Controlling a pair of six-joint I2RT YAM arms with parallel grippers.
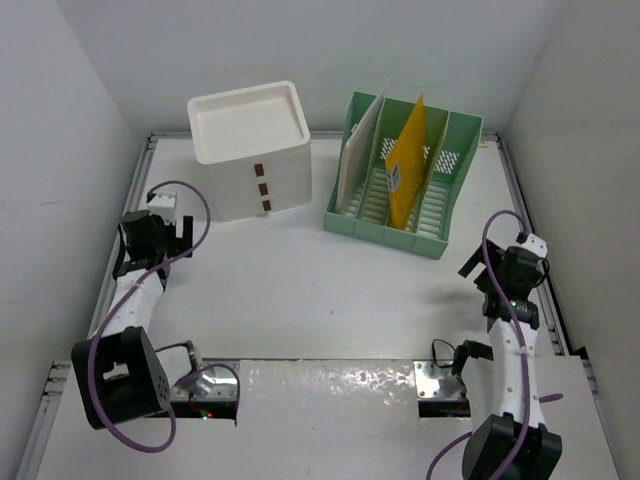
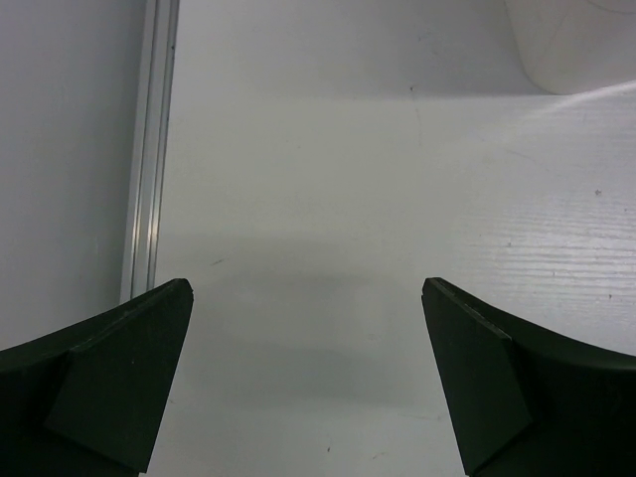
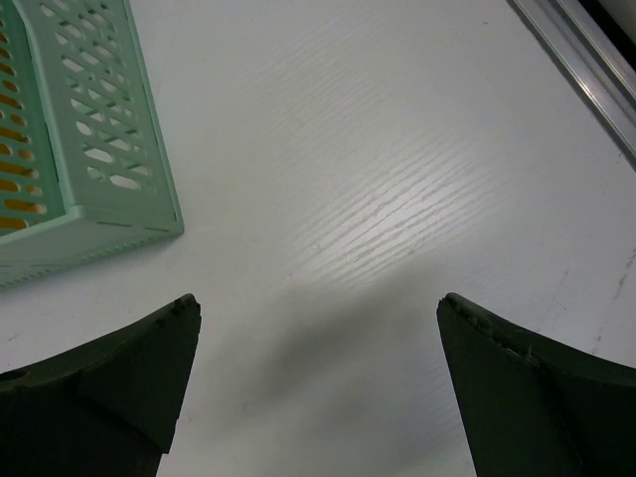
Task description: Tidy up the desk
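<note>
Boxed in by plain white walls [image 1: 60,120] at left, back and right, meeting in dim corners. Filled wall to wall by a white table [image 1: 300,280]. Lit softly from above, with faint shadows and bright glare on a glossy panel [image 1: 330,385] along the near edge.

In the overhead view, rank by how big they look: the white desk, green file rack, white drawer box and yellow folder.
1. flat white desk
2. green slotted file rack, only slightly ahead of the next
3. white three-drawer box
4. yellow folder standing in the rack
</note>
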